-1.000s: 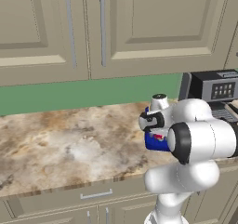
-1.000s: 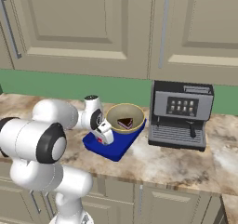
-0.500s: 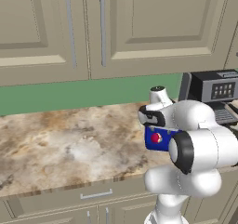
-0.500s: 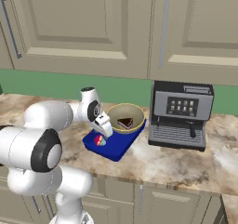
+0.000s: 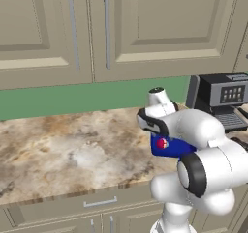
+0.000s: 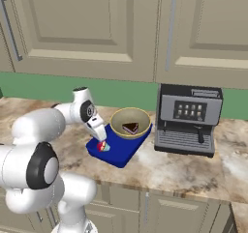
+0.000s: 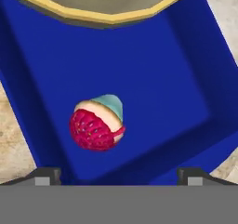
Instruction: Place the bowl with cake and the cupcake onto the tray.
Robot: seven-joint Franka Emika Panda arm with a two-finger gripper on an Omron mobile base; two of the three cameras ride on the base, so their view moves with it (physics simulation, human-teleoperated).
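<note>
The deep blue tray (image 6: pixel 121 152) lies on the counter just left of the coffee machine. The olive-tan bowl (image 6: pixel 130 122) with its dark cake wedge (image 6: pixel 130 128) sits on the tray's far end, and its rim (image 7: pixel 100 9) crosses the top of the hand view. The red cupcake (image 7: pixel 97 123) lies tipped on its side on the tray's near part, also seen as the cupcake (image 6: pixel 102 146) and the cupcake (image 5: pixel 162 143). My gripper (image 6: pixel 100 140) hangs just above it, open; its fingertips (image 7: pixel 46 175) stand wide apart and hold nothing.
A black and grey coffee machine (image 6: pixel 189 118) stands right of the tray, close to the bowl. Marbled counter (image 5: pixel 72 150) stretches to the left. Cabinet doors (image 5: pixel 106 29) hang above a green backsplash.
The arm has swung round and the hand has drawn back a little from the tray. The cupcake now lies free on the tray, in full sight.
</note>
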